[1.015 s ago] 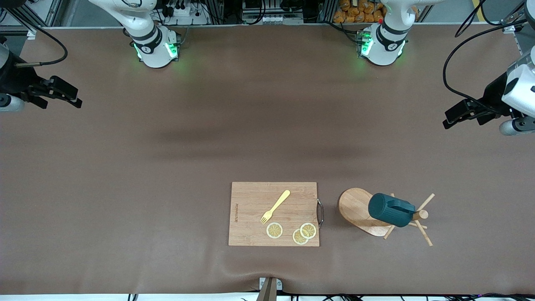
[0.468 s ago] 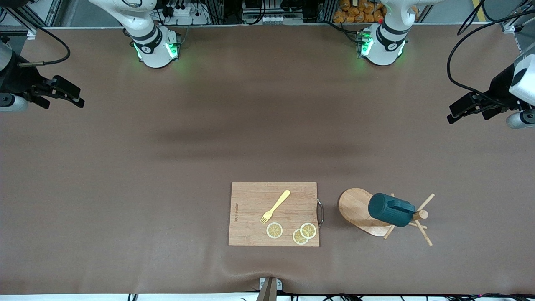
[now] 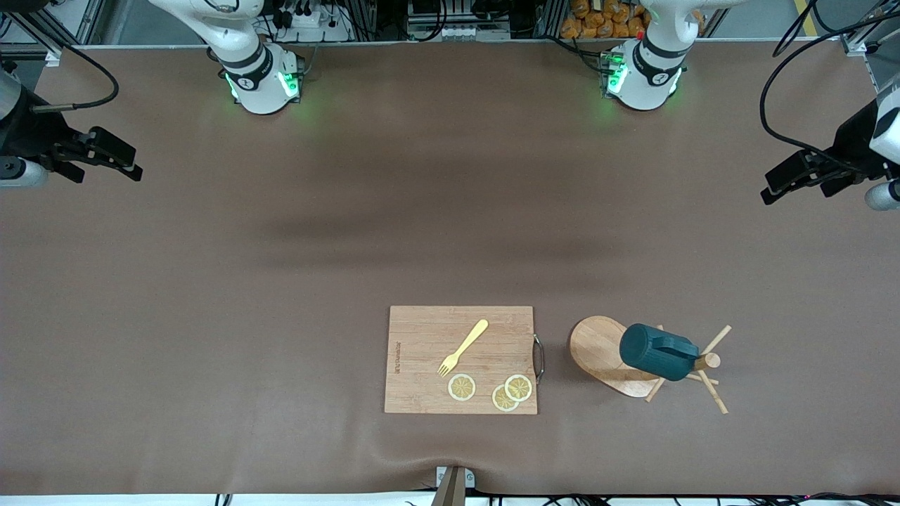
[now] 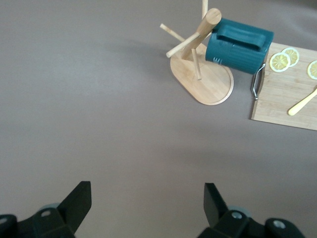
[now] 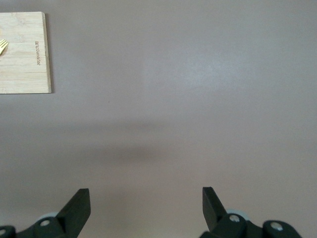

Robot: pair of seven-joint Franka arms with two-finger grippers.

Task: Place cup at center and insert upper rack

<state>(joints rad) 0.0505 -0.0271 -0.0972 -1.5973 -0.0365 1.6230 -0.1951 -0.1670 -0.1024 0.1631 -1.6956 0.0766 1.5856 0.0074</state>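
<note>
The dark teal cup (image 3: 657, 352) hangs on its side on a peg of the light wooden upper rack (image 3: 601, 351), which stands near the front camera toward the left arm's end; both also show in the left wrist view, the cup (image 4: 238, 45) and the rack (image 4: 205, 82). My left gripper (image 3: 791, 183) is open and empty, up over bare table at the left arm's end. My right gripper (image 3: 112, 158) is open and empty over bare table at the right arm's end.
A rectangular wooden cutting board (image 3: 422, 344) lies beside the rack, toward the right arm's end. It carries a yellow fork (image 3: 464, 346) and three lemon slices (image 3: 462, 387). The brown mat has a wrinkle near the front edge.
The left gripper has drifted outward toward its end of the table and away from the front camera. The right gripper shifted slightly. The cup and rack have not moved.
</note>
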